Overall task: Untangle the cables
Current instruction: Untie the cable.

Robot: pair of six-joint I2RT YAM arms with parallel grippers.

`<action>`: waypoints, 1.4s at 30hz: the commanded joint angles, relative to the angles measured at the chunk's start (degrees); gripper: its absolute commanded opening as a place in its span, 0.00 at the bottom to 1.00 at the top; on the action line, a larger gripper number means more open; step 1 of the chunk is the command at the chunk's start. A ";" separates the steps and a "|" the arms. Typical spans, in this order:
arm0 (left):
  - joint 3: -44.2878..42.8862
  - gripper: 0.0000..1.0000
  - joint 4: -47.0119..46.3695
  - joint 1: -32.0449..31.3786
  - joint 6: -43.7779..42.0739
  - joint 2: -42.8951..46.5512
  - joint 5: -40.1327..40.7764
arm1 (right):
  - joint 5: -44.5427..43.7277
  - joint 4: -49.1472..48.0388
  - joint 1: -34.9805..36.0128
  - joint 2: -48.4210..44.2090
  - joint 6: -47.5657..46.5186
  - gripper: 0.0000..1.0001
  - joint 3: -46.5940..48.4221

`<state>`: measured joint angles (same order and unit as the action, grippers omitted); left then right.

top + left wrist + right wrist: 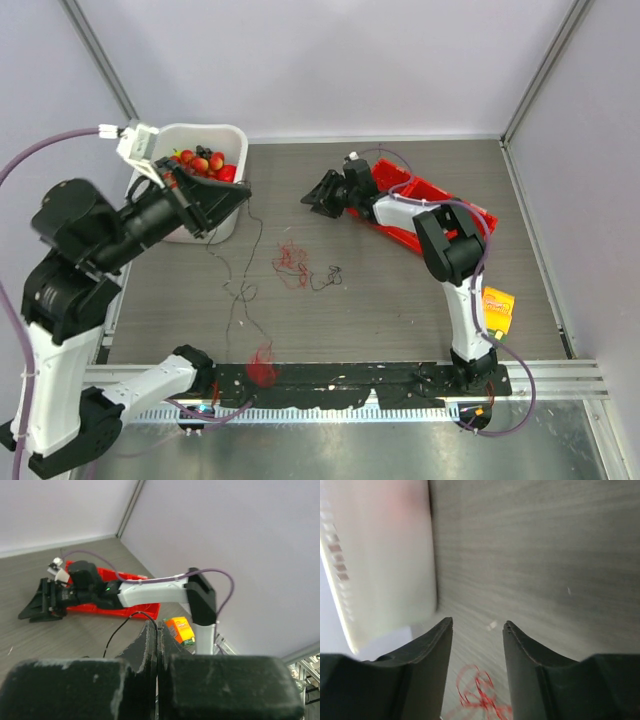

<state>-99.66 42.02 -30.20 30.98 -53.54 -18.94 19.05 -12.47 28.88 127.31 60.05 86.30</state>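
Observation:
A thin red wire tangle lies on the table's middle, with a dark strand beside it. My left gripper is raised above the table and shut on a thin black wire, which hangs down in loops. In the left wrist view the jaws are pressed together with the black wire coming out at their tip. My right gripper is open and empty, behind the red tangle. In the right wrist view the red wire lies between and below the fingers.
A white bin of red fruit stands at the back left, also in the right wrist view. A red tray lies at the back right. An orange box sits by the right arm. Another red wire bunch hangs from the wire in my left gripper.

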 commanded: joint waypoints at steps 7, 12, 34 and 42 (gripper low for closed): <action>-1.15 0.00 0.17 0.05 -0.31 -4.02 3.91 | 4.60 10.89 4.77 -31.30 -32.52 0.63 -19.39; -1.94 0.00 -0.62 0.05 -0.83 -6.13 4.87 | 4.23 9.22 5.04 -41.68 -38.77 0.71 -24.69; -12.57 0.00 -0.54 0.05 -1.01 -14.13 1.80 | -7.00 -4.83 17.51 -37.32 -40.46 0.73 -12.57; -18.99 0.00 2.54 0.05 -1.54 -16.16 1.19 | -11.04 -13.01 22.26 -34.67 -37.73 0.66 -16.25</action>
<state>-115.66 44.01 -30.20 29.93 -69.30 -16.29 12.19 -17.41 49.47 93.67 20.36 71.64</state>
